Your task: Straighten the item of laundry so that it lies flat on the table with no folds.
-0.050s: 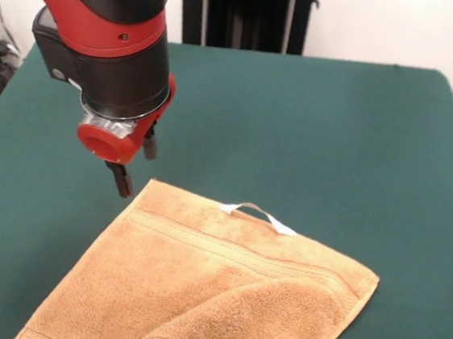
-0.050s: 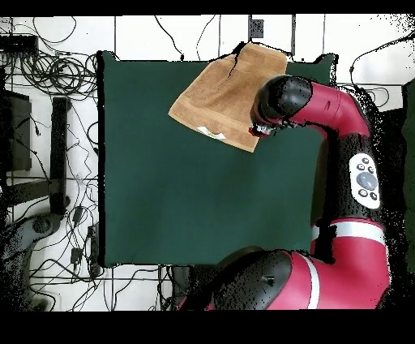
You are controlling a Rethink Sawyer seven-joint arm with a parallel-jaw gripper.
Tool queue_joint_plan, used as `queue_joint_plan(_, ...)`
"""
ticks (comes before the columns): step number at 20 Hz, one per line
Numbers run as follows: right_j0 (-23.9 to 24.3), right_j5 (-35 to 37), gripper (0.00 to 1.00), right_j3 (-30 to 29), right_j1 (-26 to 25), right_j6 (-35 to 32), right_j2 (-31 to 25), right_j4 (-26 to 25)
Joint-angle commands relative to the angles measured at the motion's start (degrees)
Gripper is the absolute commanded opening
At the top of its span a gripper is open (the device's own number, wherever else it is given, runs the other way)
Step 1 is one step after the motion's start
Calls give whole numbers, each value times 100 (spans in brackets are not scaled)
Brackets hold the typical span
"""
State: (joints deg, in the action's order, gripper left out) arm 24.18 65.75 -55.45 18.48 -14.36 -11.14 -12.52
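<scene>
Towel (image 1: pixel 222 290) near edge cut off – one corner folded, hand (image 1: pixel 136 162) empty, fingers apart

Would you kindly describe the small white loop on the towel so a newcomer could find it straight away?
Start with the green table and find the golden-tan towel lying at its near side in the front view. Follow the towel's far hem, beside the striped band, to the white loop tag arching up off the edge. It is the only white thing on the cloth.
</scene>
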Motion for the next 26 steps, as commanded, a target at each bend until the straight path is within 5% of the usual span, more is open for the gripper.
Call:
queue_joint_plan(1, -81, -44, 100, -753, -281, -374, -332, -133)
queue_joint_plan(17, 560, -966, 100, -1407, -255, -312, -1186, 610)
queue_joint_plan(26, 32, -737, 100, -752, -258, -412, -533, -272)
